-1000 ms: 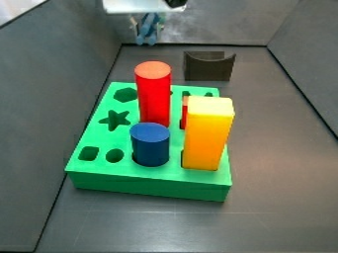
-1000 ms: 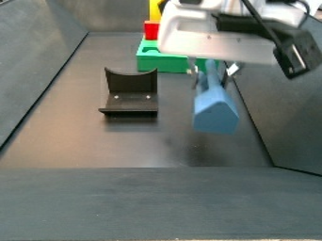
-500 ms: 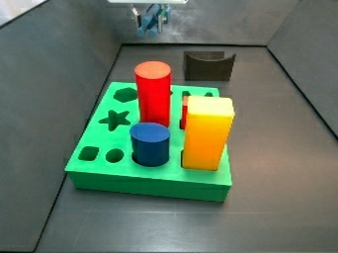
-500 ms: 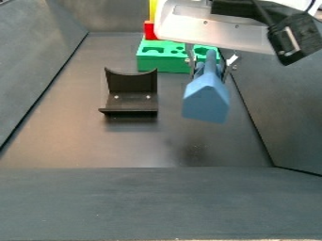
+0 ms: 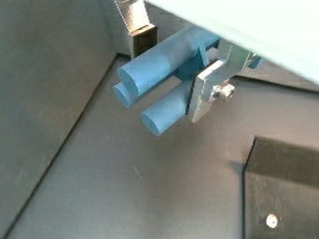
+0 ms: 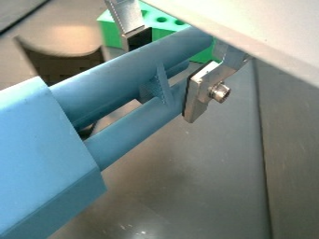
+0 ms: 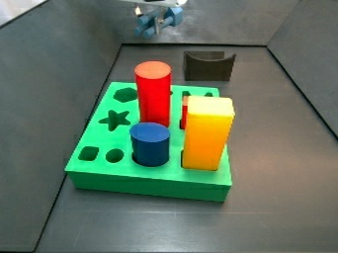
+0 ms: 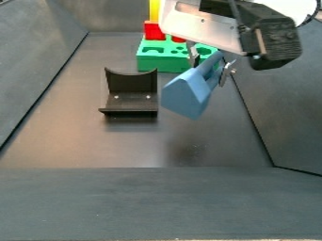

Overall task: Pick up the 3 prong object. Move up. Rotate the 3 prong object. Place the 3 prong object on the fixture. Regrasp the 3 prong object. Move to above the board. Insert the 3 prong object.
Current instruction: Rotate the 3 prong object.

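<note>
Fingers [image 5: 208, 84] of the gripper [image 5: 174, 58] are clamped on the 3 prong object [image 5: 159, 79], which hangs tilted in the air, clear of the floor. In a side view the piece [image 8: 191, 87] lies at 3 o'clock from the fixture [image 8: 128, 92], with the board [image 8: 169, 56] at 12 o'clock beyond.

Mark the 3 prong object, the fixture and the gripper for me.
3 prong object [image 8: 185, 91], side view, on its broad blue end, held off the floor.
Fixture [image 8: 128, 93], side view, on its dark upright wall.
Gripper [image 5: 173, 56], wrist view, midway between the fingertips clamping the piece.
</note>
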